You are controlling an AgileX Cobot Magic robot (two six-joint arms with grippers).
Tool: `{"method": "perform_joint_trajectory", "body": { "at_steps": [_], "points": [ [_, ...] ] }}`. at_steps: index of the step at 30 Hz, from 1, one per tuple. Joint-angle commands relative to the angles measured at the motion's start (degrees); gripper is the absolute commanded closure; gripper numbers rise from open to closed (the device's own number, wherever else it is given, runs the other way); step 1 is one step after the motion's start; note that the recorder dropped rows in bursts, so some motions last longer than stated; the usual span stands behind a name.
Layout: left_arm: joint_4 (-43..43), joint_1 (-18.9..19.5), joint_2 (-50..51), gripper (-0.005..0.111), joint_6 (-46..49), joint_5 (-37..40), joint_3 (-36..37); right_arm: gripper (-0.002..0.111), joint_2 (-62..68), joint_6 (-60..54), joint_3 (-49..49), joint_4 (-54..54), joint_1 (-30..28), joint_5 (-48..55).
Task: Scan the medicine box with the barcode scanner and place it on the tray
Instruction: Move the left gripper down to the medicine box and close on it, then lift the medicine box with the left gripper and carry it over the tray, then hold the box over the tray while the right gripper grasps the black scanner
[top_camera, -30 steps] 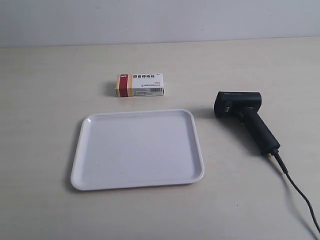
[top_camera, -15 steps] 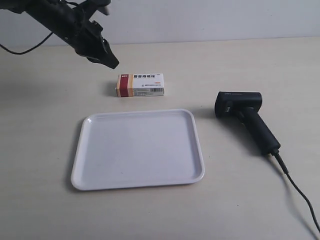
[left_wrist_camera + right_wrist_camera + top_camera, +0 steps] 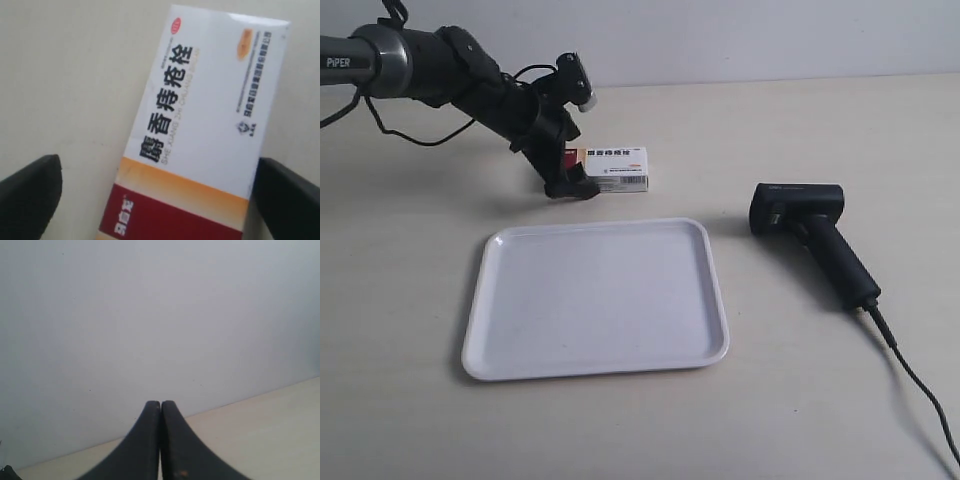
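The medicine box (image 3: 616, 170) lies flat on the table just behind the tray (image 3: 595, 300), white with dark text, its red and orange band toward the arm. My left gripper (image 3: 566, 172) has come down over that banded end. In the left wrist view the medicine box (image 3: 200, 125) lies between the spread fingers of the gripper (image 3: 160, 200): it is open, one finger close against the box's edge, the other apart from it. The black barcode scanner (image 3: 808, 235) lies on its side right of the tray. My right gripper (image 3: 160, 407) is shut on nothing, facing a wall.
The scanner's thin dark cable (image 3: 915, 385) trails toward the front right corner. The left arm (image 3: 440, 70) reaches in from the exterior view's left, with its own cable hanging. A pale wall (image 3: 720, 35) stands behind the table. The white tray holds nothing.
The left arm came into view from the upper left and dropped toward the box. Its gripper now straddles the box's banded end. Box, tray and scanner have not moved.
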Motion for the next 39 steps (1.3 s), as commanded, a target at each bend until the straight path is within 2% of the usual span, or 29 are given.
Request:
{"method": "perform_joint_trajectory", "body": {
  "at_steps": [1, 3, 5, 6, 8, 11, 16, 18, 21, 25, 27, 29, 31, 34, 39],
  "points": [
    [0.59, -0.12, 1.45, 0.017, 1.53, -0.09, 0.06, 0.108, -0.35, -0.65, 0.25, -0.44, 0.10, 0.05],
    [0.58, -0.12, 1.26, 0.050, 1.53, -0.09, 0.06, 0.108, -0.35, -0.84, 0.25, -0.44, 0.10, 0.05],
    [0.58, -0.12, 0.88, 0.101, 1.31, -0.09, 0.06, 0.108, -0.35, -1.15, 0.25, -0.44, 0.10, 0.05],
    [0.69, -0.12, 0.22, 0.104, 1.17, -0.09, 0.06, 0.108, -0.35, -1.28, 0.25, -0.44, 0.10, -0.07],
    [0.46, -0.12, -2.07, 0.104, -0.66, 0.78, 0.06, 0.108, -0.35, -1.43, 0.25, -0.44, 0.10, -0.58],
    [0.57, -0.12, -7.43, 0.104, -1.89, 6.91, 0.06, 0.108, -0.35, -1.86, 0.25, -0.44, 0.10, -2.57],
    [-1.11, 0.13, -19.84, 0.104, -0.64, 27.34, 1.83, 0.108, 2.33, -1.63, 0.25, -0.44, 0.10, -4.23],
    [-2.84, 0.13, -24.87, 0.104, 0.59, 31.13, 5.51, 0.108, 6.53, -0.43, -1.05, -0.44, 0.10, -4.02],
    [-7.81, 0.03, -31.41, 0.104, 7.00, 29.78, 16.39, 0.108, 15.99, -0.12, -5.95, -0.44, 0.10, -1.56],
    [-11.06, 0.03, -39.58, 0.104, 13.19, 17.22, 32.73, 0.108, 35.03, -0.12, -13.14, -0.44, 0.10, 4.01],
    [-13.18, 0.03, -42.99, 0.104, 16.57, 13.18, 39.06, 0.104, 44.52, -0.22, -15.45, -0.44, 0.10, 3.88],
    [-18.08, 0.03, -45.23, 0.104, 24.57, 12.64, 44.44, 0.096, 54.78, -0.95, -17.87, -0.44, 1.43, 3.25],
    [-22.59, 0.03, -46.17, 0.104, 33.30, 11.93, 48.08, 0.087, 63.22, -2.61, -20.30, -0.44, 5.40, 2.77],
    [-22.45, -0.10, -46.13, 0.104, 33.29, 9.08, 48.71, 0.067, 74.87, -6.20, -24.93, -0.57, 10.98, 0.11],
    [-20.84, -0.10, -44.53, 0.104, 33.29, 8.00, 48.71, 0.038, 86.63, -7.73, -32.33, -0.81, 13.96, 0.92]
  ]
}}
